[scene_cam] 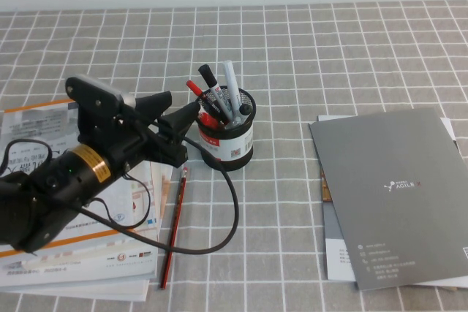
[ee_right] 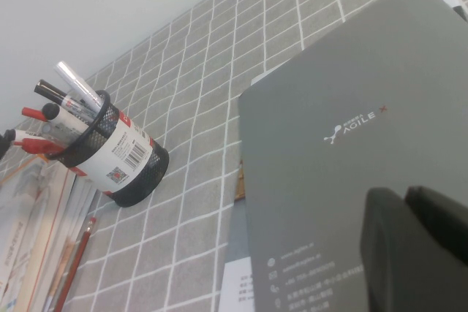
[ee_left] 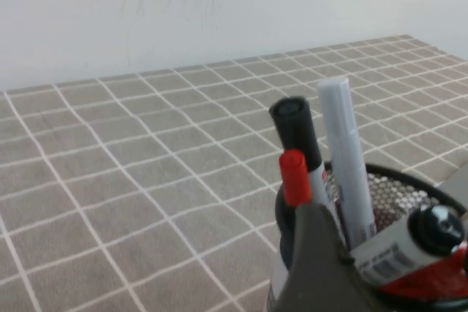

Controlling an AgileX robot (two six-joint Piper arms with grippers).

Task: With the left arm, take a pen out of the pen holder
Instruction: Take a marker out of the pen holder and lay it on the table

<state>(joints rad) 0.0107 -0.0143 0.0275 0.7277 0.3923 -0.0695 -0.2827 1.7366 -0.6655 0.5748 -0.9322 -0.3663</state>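
A black mesh pen holder [scene_cam: 232, 150] stands mid-table with several markers in it: a red-capped one [scene_cam: 194, 90], a black-capped one [scene_cam: 207, 74] and a grey one [scene_cam: 229, 77]. My left gripper [scene_cam: 183, 104] is at the holder's left side, level with the markers' upper parts. It is open, with its fingers apart and the red-capped marker [ee_left: 294, 177] just at their tips. In the left wrist view one dark finger [ee_left: 314, 253] sits against the holder's rim [ee_left: 398, 180], right below the red cap. My right gripper [ee_right: 404, 195] hangs shut over the grey booklet [ee_right: 351, 122].
A red pencil [scene_cam: 174, 224] lies on the tiled cloth by a stack of papers [scene_cam: 44, 180] under my left arm. The arm's black cable [scene_cam: 232, 210] loops in front of the holder. A grey booklet [scene_cam: 391, 195] on white sheets lies at the right.
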